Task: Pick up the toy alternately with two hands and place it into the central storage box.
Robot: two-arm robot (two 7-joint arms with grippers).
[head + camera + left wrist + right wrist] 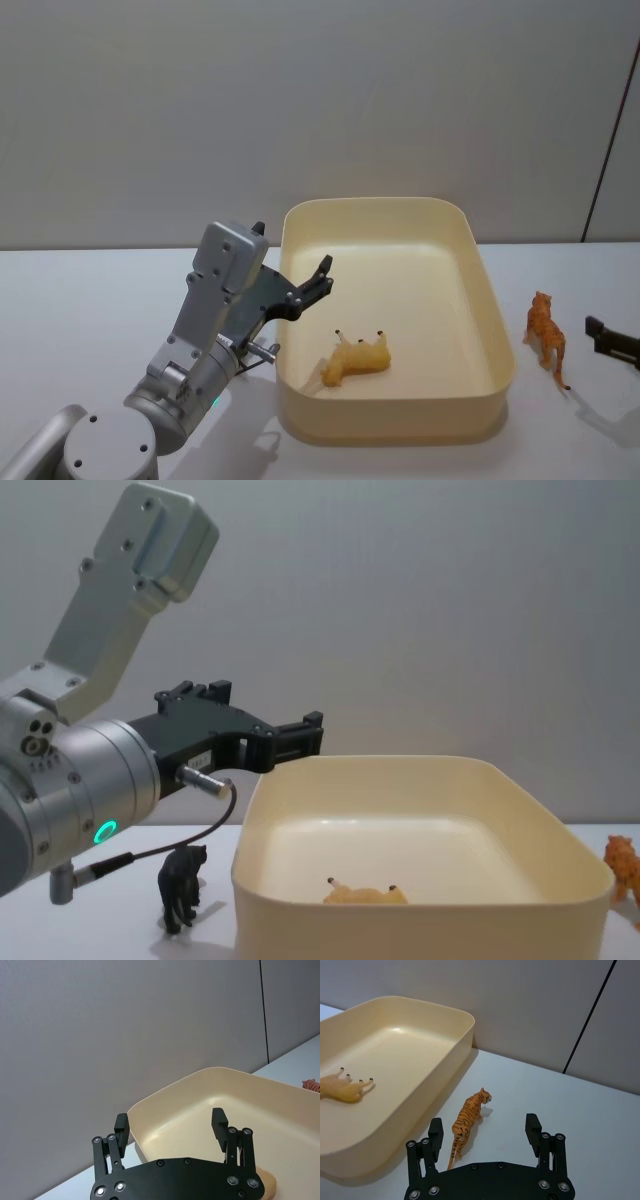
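Note:
The cream-yellow central storage box (pixel 497 300) stands mid-table. A pale yellow animal toy (pixel 357 360) lies on its side inside, near the front left wall. My left gripper (pixel 324 274) hovers open and empty over the box's left rim; in the left wrist view the left gripper (pixel 170 1124) spans the box's rim (pixel 165 1092). An orange striped tiger toy (pixel 546 335) stands on the table right of the box. My right gripper (pixel 484 1130) is open just right of the tiger (pixel 467 1115), apart from it, and the right gripper (pixel 600 335) enters at the head view's right edge.
A small black animal figure (pixel 180 885) stands on the table left of the box, below my left arm. A grey wall runs behind the table. White tabletop lies open around the box on both sides.

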